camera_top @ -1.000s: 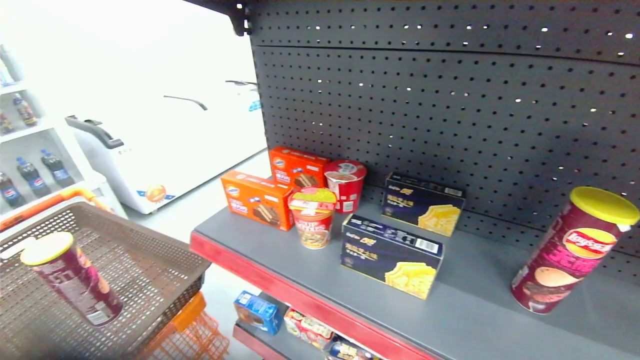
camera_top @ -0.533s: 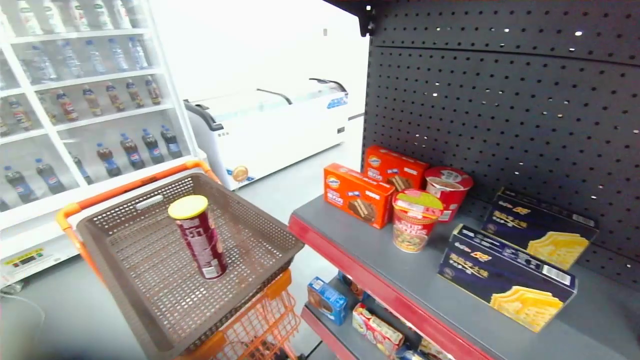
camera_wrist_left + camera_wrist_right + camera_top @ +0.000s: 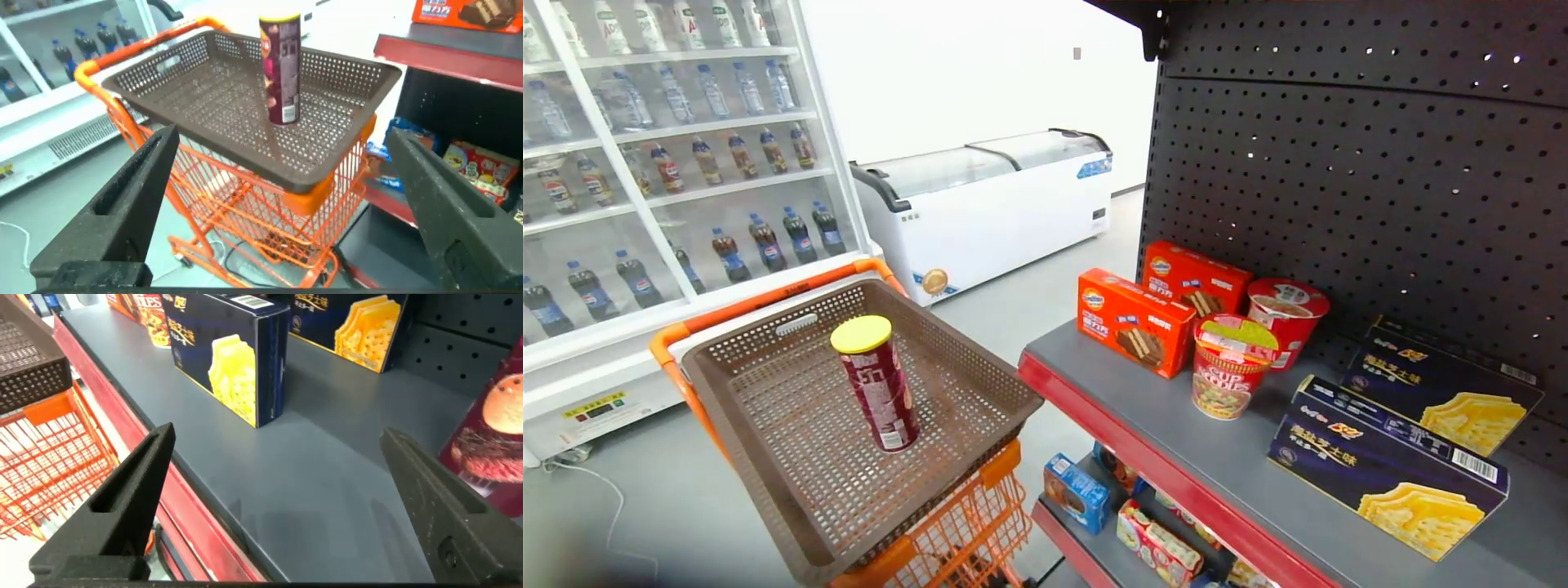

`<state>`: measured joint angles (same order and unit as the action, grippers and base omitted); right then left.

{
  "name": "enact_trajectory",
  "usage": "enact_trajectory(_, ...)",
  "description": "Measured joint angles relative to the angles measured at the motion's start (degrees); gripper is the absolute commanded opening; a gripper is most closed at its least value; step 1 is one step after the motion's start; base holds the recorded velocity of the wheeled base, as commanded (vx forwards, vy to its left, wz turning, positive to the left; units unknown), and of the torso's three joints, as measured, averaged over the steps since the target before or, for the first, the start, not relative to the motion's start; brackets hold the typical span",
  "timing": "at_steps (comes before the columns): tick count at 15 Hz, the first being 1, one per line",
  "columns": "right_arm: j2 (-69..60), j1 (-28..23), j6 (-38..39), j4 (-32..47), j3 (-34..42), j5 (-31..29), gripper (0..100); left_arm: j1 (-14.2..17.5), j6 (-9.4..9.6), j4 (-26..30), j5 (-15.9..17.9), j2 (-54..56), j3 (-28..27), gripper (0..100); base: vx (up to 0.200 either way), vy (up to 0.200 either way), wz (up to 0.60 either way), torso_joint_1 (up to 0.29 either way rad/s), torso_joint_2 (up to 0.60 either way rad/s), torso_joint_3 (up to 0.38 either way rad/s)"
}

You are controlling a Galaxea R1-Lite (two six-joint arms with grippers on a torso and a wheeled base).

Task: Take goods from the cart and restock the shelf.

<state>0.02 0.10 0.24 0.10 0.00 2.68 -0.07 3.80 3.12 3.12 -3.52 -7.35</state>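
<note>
A maroon chips can [image 3: 877, 384] with a yellow lid stands upright in the brown basket [image 3: 768, 359] on top of the orange cart [image 3: 947, 539]. My left gripper [image 3: 280, 137] hangs open in front of the cart, level with the basket and short of the can [image 3: 280, 69], with nothing between its fingers. The grey shelf [image 3: 1143, 425] with a red front edge carries two orange boxes [image 3: 1135, 322], two noodle cups [image 3: 1232, 367] and two dark blue boxes [image 3: 1388, 465]. My right gripper [image 3: 278, 437] is open over a bare stretch of the shelf [image 3: 327, 498], between a blue box [image 3: 229, 359] and a second chips can [image 3: 494, 433].
A black pegboard [image 3: 1339, 180] backs the shelf. A lower shelf [image 3: 1094, 539] holds more packets. A white chest freezer [image 3: 988, 212] and a glass-door drinks cooler [image 3: 670, 163] stand behind the cart. Grey floor [image 3: 605, 506] lies open to the cart's left.
The head camera has swung left, bringing the whole cart into view and the chips can on the shelf out of frame. The goods themselves have not moved.
</note>
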Motion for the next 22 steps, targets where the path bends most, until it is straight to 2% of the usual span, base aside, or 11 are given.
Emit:
enact_trajectory(2, 0.0, -0.05, 0.0, 0.0, 0.0, 0.02, 100, 0.07, 1.1, 1.44, -0.45, -8.13, -6.64, 100, 0.0, 0.0, 0.0, 0.0, 0.0, 0.0)
enact_trajectory(6, 0.0, -0.05, 0.02, 0.0, 0.0, 0.0, 100, 0.82, 1.77, 1.17, -2.72, -29.79, -17.86, 100, 0.0, 0.0, 0.0, 0.0, 0.0, 0.0)
enact_trajectory(7, 0.0, 0.0, 0.02, 0.0, 0.0, 0.02, 100, 1.34, 2.02, 0.73, -2.52, -35.95, -20.41, 100, 0.0, 0.0, 0.0, 0.0, 0.0, 0.0)
enact_trajectory(9, 0.0, -0.05, 0.02, 0.01, 0.0, 0.0, 100, 2.72, 2.44, -0.85, 0.6, -47.49, -24.39, 100, 0.0, 0.0, 0.0, 0.0, 0.0, 0.0)
enact_trajectory(12, 0.0, -0.05, 0.02, 0.0, 0.0, 0.02, 100, 4.04, 2.6, -8.37, 4.53, -62.98, -28.01, 100, 0.0, 0.0, 0.0, 0.0, 0.0, 0.0)
enact_trajectory(15, 0.0, -0.02, 0.02, 0.0, 0.0, 0.02, 100, 4.34, 2.68, -19.65, 7.0, -75.63, -29.55, 100, 0.0, 0.0, 0.0, 0.0, 0.0, 0.0)
enact_trajectory(18, 0.0, 0.0, 0.02, 0.0, 0.0, 0.02, 100, 2.18, 2.46, -26.84, 8.95, -84.82, -30.35, 100, 0.0, 0.0, 0.0, 0.0, 0.0, 0.0)
enact_trajectory(22, 0.0, -0.05, 0.0, 0.0, 0.0, 0.0, 100, -0.66, 1.48, -34.78, 9.13, -93.61, -30.66, 100, 0.0, 0.0, 0.0, 0.0, 0.0, 0.0)
